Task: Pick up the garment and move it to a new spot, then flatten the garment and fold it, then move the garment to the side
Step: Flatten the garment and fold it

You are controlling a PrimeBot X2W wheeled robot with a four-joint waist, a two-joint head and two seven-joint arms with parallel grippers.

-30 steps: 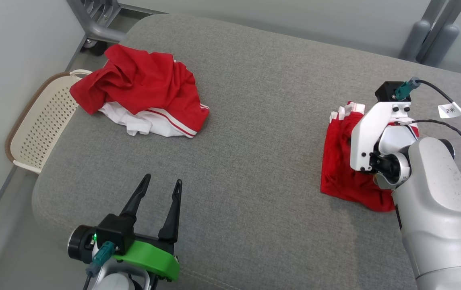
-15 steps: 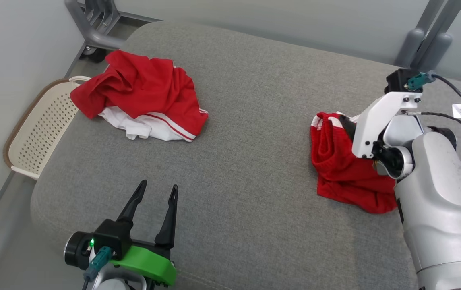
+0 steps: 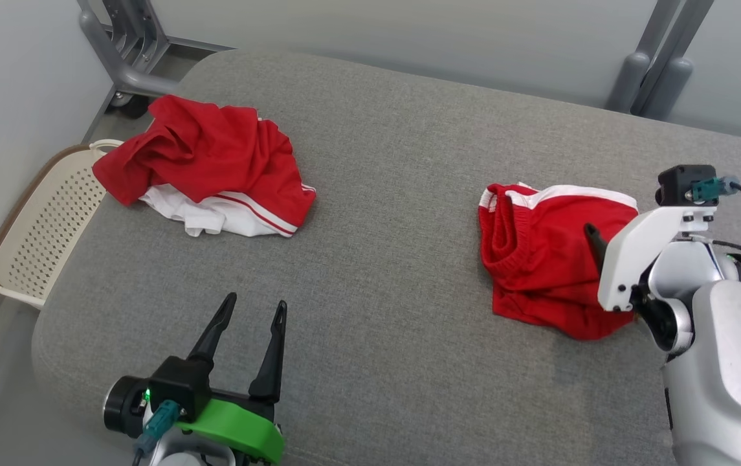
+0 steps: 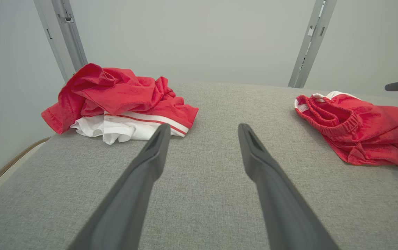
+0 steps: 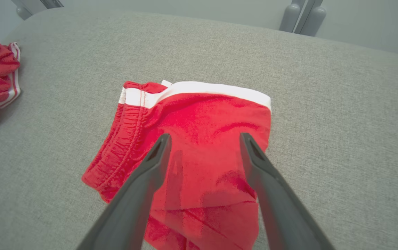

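Released just now, the red shorts (image 3: pixel 538 259) lie slack on the right side of the grey cushion (image 3: pixel 396 194), my right gripper (image 3: pixel 595 241) drawn back over them, jaws wide and empty; my left gripper (image 3: pixel 256 300) waits open near the front edge. From the left wrist, bare cushion lies ahead, the clothes pile (image 4: pixel 115 100) well left. From the right wrist, open cushion rings the shorts, so I judge the set-aside done.

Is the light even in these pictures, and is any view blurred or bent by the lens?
Head view: soft, even light, the red shorts sharp. Left wrist view: the jaws of the left gripper look soft, and the frame posts lean outward. Right wrist view: the jaws of the right gripper cast faint shadows on the shorts.
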